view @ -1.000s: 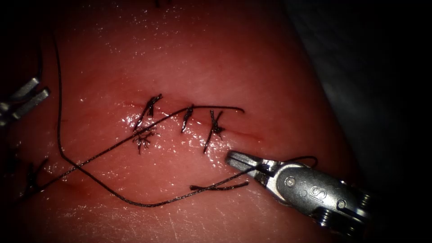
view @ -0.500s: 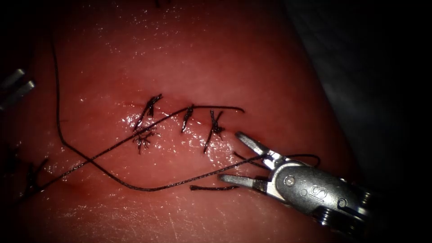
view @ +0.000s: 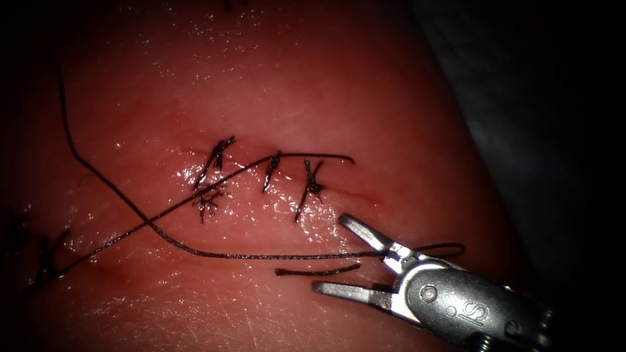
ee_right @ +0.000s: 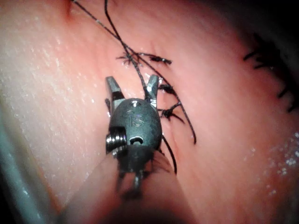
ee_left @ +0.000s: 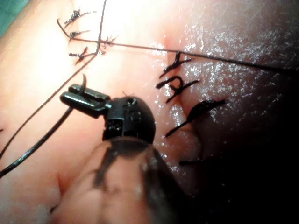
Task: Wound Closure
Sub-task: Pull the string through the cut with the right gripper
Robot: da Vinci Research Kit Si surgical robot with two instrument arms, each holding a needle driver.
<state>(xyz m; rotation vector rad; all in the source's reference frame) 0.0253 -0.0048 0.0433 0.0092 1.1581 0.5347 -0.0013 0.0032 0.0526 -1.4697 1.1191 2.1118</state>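
Closing a cut [view: 357, 193] in the tissue [view: 293, 85], we count three stitches [view: 270, 171] already tied across its left and middle stretch. A thin red line of unclosed cut runs on to the right of the last one, so by our reckoning the job is well along but not finished.

At far left, a dark tuft of older stitching [view: 44, 257] sits well apart from the cut. From there the thread [view: 228, 255] crosses itself below the stitches and runs flat over the tissue to the right. In the left wrist view, the left end effector [ee_left: 67, 93] looks clamped together on the curved needle, off to the left of the cut.

A short cut end of thread [view: 316, 270] lies loose just beneath the long strand. At right, the right end effector [view: 329, 253] has its two jaws spread wide apart and grips nothing. The thread passes between them toward the hinge and curls into a small loop beyond.

The needle looks to be in the left end effector's jaws. The slack strand lying across the stitches could, we judge, snag any work on the open stretch.
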